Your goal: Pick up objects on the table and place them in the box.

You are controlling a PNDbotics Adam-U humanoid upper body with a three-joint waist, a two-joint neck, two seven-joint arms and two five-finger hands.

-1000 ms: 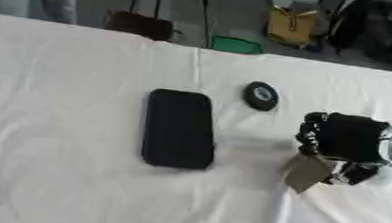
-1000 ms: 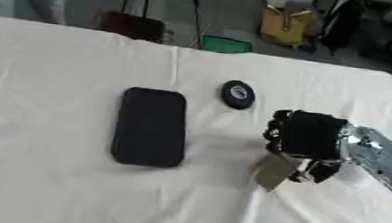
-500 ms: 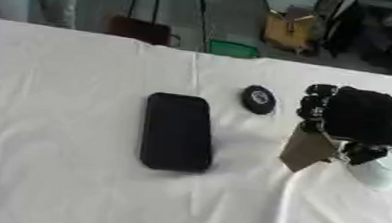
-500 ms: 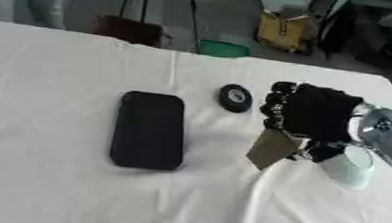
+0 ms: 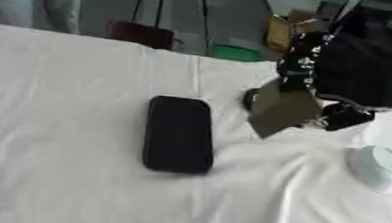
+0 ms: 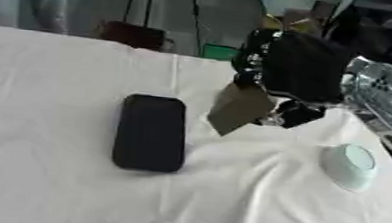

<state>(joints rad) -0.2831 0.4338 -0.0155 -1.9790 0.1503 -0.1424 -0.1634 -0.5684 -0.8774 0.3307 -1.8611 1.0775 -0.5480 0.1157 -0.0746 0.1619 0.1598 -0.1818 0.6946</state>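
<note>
Right of the black rectangular case (image 5: 178, 133), right hand (image 5: 353, 71) raised higher than before, clamped on flat brown card (image 5: 283, 110); pale green bowl (image 5: 376, 166) uncovered.

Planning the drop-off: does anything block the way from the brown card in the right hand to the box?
Cannot tell: neither view makes clear where the box is. The right hand holds the brown card above the cloth, beside the black case.

Soft, even daylight; overall blur
</note>
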